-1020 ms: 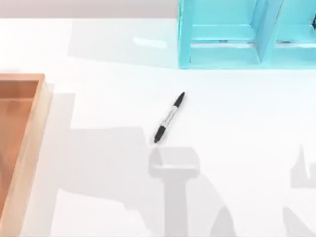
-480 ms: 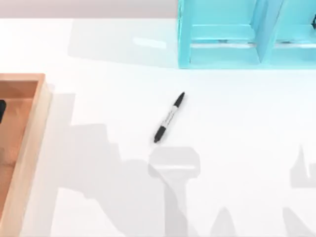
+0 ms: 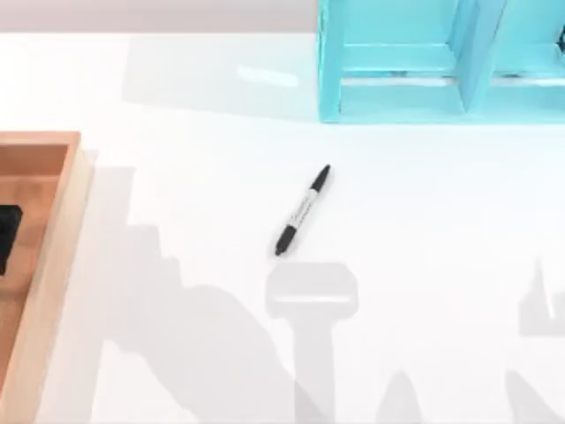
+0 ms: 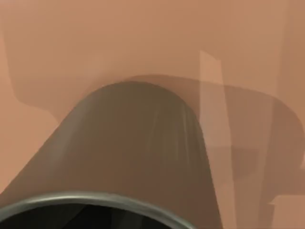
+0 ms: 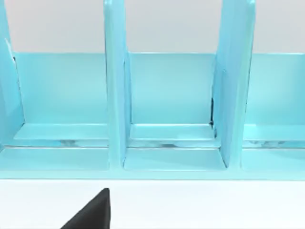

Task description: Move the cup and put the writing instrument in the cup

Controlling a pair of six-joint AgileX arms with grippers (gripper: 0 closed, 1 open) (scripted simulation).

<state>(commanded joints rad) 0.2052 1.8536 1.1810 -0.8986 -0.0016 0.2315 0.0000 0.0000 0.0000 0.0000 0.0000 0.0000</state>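
Wooden tray sits at the table's left edge, its orange-brown wall running down the side of the top view. A dark shape pokes in over the tray floor at the far left; it looks like part of the left arm, though too little shows to be sure. The left wrist view looks close down on the cup, dark olive, round-walled, its rim and dark inside near the camera, with the same orange-brown surface behind it, so the cup seems to be in the tray. Whether the left gripper is apart or clamped on the cup I cannot tell.

Near the middle of the white table lies the marker, flat and slanted, one black end pointing toward the far right, the other toward the near left, well apart from the tray.

At the far right stands a turquoise rack with upright dividers. The right wrist view faces its compartments, with one black fingertip of the right gripper low in front; its state I cannot tell either.
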